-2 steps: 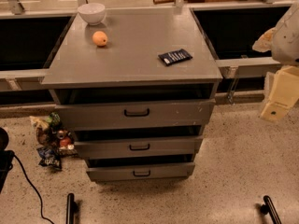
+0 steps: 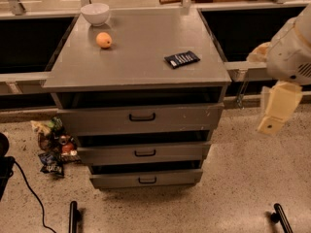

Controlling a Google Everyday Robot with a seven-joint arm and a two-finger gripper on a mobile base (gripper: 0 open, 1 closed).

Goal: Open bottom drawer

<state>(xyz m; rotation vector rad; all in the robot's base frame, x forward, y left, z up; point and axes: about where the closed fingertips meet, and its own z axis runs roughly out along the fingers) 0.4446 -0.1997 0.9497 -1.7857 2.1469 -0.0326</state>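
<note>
The bottom drawer (image 2: 146, 177) sits shut at the foot of the cabinet (image 2: 141, 57), its black handle (image 2: 147, 180) facing near. The gripper (image 2: 272, 119) hangs well apart on the right, probably keeping clear before an approach. It is spread wide.

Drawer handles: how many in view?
3. Top handle, middle handle, bottom handle on the bottom drawer, each centred on its front. None look hidden. The gripper hangs right of the cabinet, touching none.

Cream tool (image 2: 273, 120) at right, beneath white vented arm (image 2: 290, 52).
</note>
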